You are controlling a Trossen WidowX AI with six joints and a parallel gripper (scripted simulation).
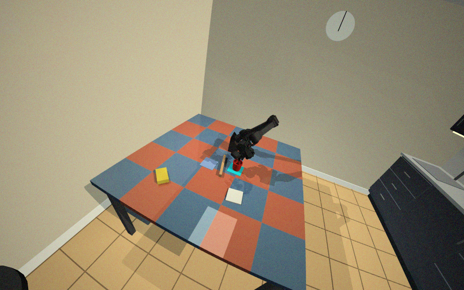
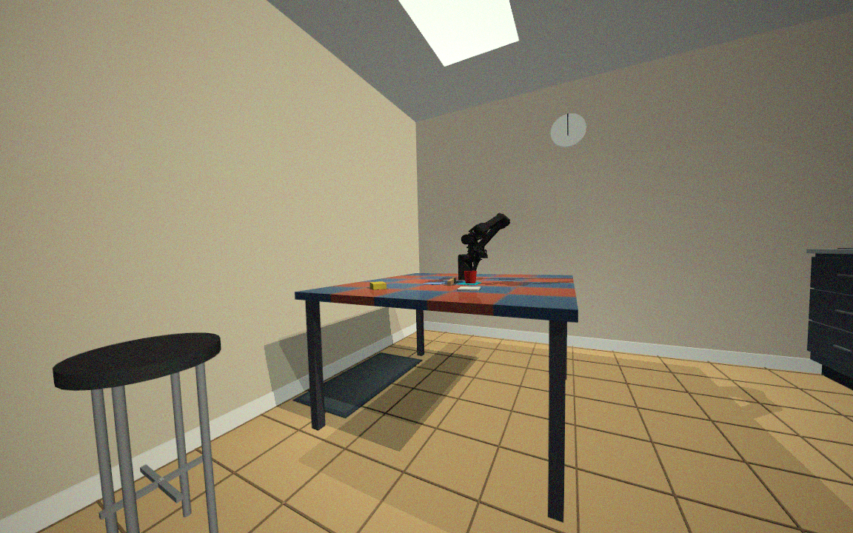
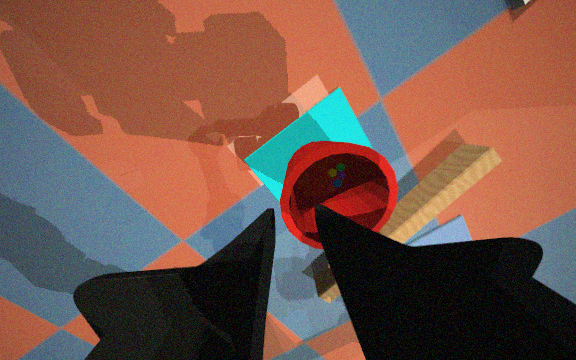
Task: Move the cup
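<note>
The red cup (image 1: 237, 166) (image 2: 470, 277) (image 3: 313, 152) stands on the cyan pad (image 1: 239, 173) (image 3: 340, 112). Several small marbles (image 3: 337, 183) lie inside it, seen in the wrist view. My gripper (image 1: 239, 160) (image 3: 294, 212) is partly open at the cup's rim, with one finger outside the wall and the other over the cup's mouth. A gap shows between the fingers and the wall, so the cup is not gripped. The light blue pad (image 1: 208, 163) (image 3: 448, 231) lies beyond the wooden bar, partly hidden by a finger in the wrist view.
A wooden bar (image 1: 222, 166) (image 3: 448, 187) lies between the two pads, close to the cup. A white square (image 1: 234, 196) (image 2: 469, 288) and a yellow block (image 1: 161, 175) (image 2: 377, 285) are elsewhere on the checkered table (image 1: 284, 210). A black stool (image 2: 138, 361) stands beside the table.
</note>
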